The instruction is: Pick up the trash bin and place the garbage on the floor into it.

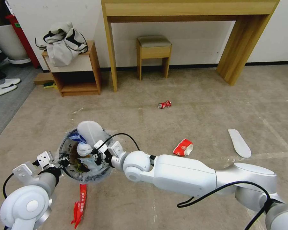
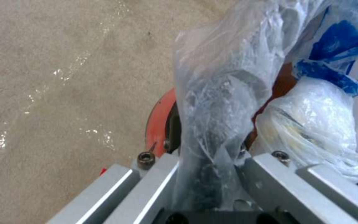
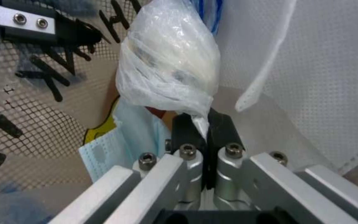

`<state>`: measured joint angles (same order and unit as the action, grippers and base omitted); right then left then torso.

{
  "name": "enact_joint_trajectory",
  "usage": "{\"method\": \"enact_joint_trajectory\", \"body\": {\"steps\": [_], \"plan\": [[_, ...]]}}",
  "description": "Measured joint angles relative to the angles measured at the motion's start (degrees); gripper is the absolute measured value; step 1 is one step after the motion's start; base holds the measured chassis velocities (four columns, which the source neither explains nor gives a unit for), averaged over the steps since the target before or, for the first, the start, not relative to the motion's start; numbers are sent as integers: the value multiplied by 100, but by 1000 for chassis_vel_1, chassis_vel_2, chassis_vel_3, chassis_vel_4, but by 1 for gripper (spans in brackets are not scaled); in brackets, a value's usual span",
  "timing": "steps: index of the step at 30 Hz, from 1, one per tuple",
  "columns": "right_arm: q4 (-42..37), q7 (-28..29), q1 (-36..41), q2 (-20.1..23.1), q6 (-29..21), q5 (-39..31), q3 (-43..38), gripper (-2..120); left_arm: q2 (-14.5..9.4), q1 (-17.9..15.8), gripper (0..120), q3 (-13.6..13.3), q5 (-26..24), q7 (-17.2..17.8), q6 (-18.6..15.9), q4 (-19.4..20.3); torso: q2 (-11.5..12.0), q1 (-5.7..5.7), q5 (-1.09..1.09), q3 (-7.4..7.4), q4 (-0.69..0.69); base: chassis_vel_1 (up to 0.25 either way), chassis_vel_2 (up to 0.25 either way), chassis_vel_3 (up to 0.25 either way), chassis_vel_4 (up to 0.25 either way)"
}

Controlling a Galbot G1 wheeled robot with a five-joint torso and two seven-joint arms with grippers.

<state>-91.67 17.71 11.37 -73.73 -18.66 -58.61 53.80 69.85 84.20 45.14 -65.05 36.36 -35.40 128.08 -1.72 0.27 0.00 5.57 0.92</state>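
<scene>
The left tool (image 1: 56, 163) was seen nearest the robot, clamped on the bag-covered rim of the small round mesh-patterned trash bin (image 1: 83, 174), which was lined with a crinkled clear plastic bag with blue print (image 2: 224, 77); in the left wrist view the liner and rim were pinched between the fingers, and the bin appeared to be held just above the beige short-pile carpet floor (image 1: 198, 89), presumably so that it could be carried from one piece of litter to another. Below the bin, a long red wrapper (image 1: 80, 206) was left lying on the carpet. The right tool (image 1: 97, 153) was reached over the bin's mouth, its dark pads (image 3: 183, 130) pressed together on the tail of a crumpled white plastic wad (image 3: 168, 68), evidently held there so that it would fall inside. A long white flat insole (image 1: 90, 131) was already stood in the bin, leaning out over the far rim. Farther off, a crushed red-and-white paper cup (image 1: 183, 147) and a second white insole (image 1: 239, 142) were left on the carpet to the right, well apart from the bin, and a crushed red can (image 1: 164, 104) was seen beyond them, so several pickups were judged to remain
</scene>
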Motion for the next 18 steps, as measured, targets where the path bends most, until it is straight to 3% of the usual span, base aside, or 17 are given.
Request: {"method": "enact_joint_trajectory", "body": {"steps": [18], "plan": [[36, -2, 18, 20, 15, 47, 42, 0, 23, -17, 0, -16, 15, -11, 3, -19, 0, 0, 0, -1, 0, 0, 0, 0, 0]]}}
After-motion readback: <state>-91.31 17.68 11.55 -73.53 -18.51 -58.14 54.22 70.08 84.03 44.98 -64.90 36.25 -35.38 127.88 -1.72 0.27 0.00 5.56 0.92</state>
